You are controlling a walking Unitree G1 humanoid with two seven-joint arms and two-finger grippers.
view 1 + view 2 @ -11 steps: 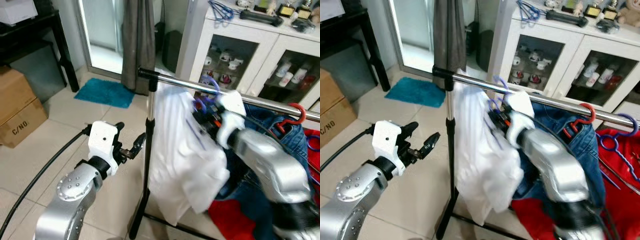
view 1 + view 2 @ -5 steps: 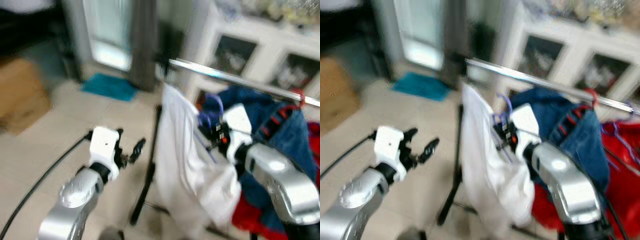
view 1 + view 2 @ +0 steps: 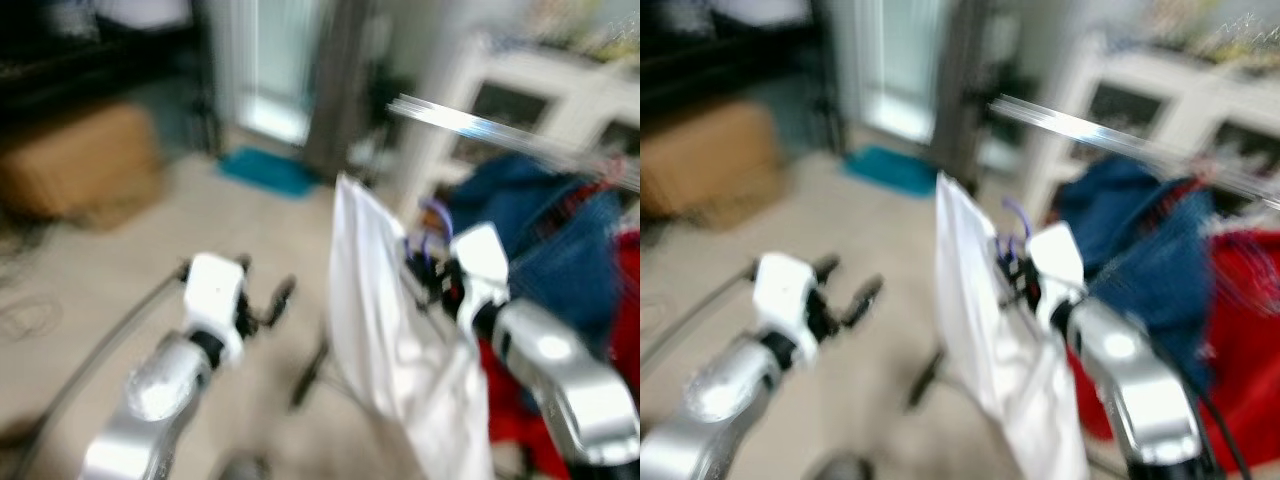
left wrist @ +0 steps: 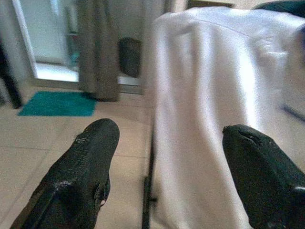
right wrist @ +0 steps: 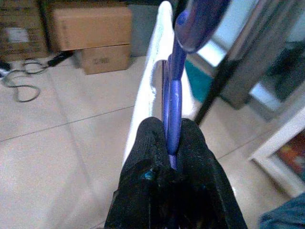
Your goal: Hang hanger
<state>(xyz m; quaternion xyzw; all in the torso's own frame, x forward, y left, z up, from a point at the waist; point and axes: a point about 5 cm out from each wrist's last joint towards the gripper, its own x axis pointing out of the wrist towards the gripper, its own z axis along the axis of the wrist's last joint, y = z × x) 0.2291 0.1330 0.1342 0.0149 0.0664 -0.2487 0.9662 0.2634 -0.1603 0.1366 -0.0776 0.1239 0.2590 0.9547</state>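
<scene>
Beige tiled floor (image 5: 57, 143): brown cardboard boxes (image 5: 93, 36), teal rectangular mat (image 4: 57, 103), loose dark cable (image 5: 21, 81), black rack base (image 4: 147, 210).

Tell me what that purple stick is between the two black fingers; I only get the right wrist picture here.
Observer: It is a purple hanger. A white shirt hangs from it, held up by the right gripper.
Operator: Is it on a rail?
Observer: Not yet, it seems. The blurred head views show the metal rail above and behind the hanger's hook.
Operator: Anything on that rail already?
Observer: Blue clothing hangs there, with red clothing beside it.
Operator: And the other arm?
Observer: The left gripper is open, holding nothing, facing the shirt.
</scene>
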